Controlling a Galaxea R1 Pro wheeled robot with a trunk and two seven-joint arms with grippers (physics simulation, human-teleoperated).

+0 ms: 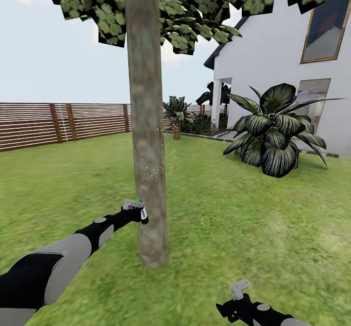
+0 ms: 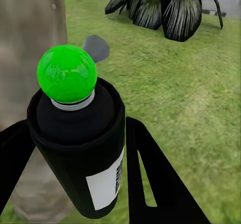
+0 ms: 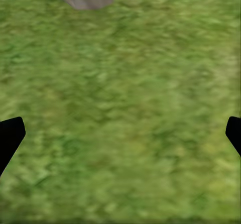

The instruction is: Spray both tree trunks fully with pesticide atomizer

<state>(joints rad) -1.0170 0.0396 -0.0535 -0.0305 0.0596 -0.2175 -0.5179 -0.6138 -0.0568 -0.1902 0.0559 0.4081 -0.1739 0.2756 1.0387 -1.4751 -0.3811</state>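
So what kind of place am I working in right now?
A fenced back garden beside a house, by the look of it: green lawn, a brown slatted fence, a white house wall, and the tree trunk right ahead.

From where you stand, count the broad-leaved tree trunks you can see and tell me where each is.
1. The tree trunk rises straight ahead, beside the pesticide atomizer held in the left gripper. The second tree may stand outside these views.
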